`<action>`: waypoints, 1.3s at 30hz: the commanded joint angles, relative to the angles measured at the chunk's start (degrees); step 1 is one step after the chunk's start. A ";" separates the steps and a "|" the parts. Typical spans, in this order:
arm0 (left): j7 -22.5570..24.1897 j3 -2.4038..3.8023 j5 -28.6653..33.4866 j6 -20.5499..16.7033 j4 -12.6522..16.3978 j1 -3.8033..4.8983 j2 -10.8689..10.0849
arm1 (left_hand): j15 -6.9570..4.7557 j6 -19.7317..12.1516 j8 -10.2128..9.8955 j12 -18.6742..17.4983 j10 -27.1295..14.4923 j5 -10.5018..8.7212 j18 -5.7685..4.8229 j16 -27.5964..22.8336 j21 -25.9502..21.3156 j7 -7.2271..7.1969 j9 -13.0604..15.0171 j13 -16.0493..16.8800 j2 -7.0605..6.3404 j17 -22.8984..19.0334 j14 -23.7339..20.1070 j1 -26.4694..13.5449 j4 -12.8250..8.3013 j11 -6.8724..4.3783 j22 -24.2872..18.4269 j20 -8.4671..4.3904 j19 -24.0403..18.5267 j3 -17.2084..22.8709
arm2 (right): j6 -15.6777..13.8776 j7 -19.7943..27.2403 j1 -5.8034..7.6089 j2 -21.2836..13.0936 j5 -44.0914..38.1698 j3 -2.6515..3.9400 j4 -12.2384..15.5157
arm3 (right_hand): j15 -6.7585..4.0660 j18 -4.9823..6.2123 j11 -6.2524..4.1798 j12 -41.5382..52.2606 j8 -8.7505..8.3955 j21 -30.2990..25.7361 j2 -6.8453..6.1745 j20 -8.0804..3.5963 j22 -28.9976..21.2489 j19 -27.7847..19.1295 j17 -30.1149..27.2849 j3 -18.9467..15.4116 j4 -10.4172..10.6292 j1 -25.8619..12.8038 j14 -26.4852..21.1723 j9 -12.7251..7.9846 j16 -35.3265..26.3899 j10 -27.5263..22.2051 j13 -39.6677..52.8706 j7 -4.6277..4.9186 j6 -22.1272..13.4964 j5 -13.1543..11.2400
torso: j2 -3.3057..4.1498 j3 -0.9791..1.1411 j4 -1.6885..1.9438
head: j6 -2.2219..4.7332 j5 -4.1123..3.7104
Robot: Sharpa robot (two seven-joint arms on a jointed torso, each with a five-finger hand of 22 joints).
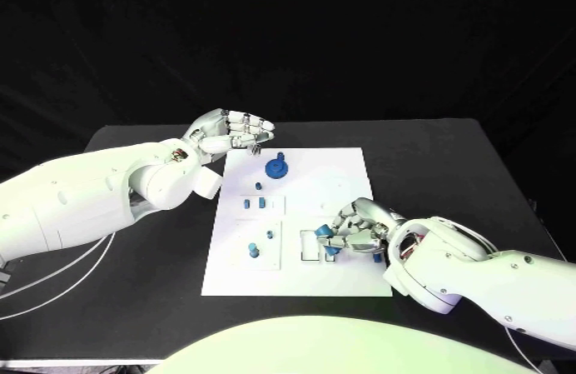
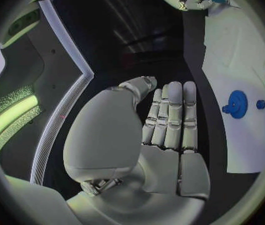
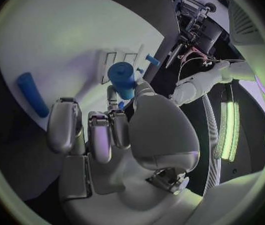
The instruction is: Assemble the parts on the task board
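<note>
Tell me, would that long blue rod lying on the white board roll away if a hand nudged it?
Probably. The blue rod looks round and smooth, lying flat on the task board, so a sideways nudge would likely roll it. It seems rigid plastic, probably light. Its smooth surface might slip between the right hand's fingers.

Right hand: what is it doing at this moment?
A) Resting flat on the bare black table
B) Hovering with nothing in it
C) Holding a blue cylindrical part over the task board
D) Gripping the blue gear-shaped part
C: the right hand pinches a blue cylindrical part above the white task board.
</note>
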 commanded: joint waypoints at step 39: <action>-0.33 0.02 -0.31 0.46 0.21 0.04 -0.13 | 0.00 -0.34 0.06 0.48 -0.50 0.19 0.78 0.06 -0.48 -0.05 -0.10 0.17 0.88 -0.17 -0.63 -0.33 0.30 -0.17 -0.13 0.54 -0.01 0.06 | 2.79 -3.30 -0.55 5.64 -4.87 -0.26 -4.65 | 0.13 -0.02 0.07 -2.75 4.84 -3.20 -7.68 -0.02 4.89 -0.35 11.77 -7.27 0.24 -15.96 5.39 1.18 -0.14 -0.46 4.87 -1.07 0.05 -12.10 | 0.04 0.07 -0.09 | 0.00 0.28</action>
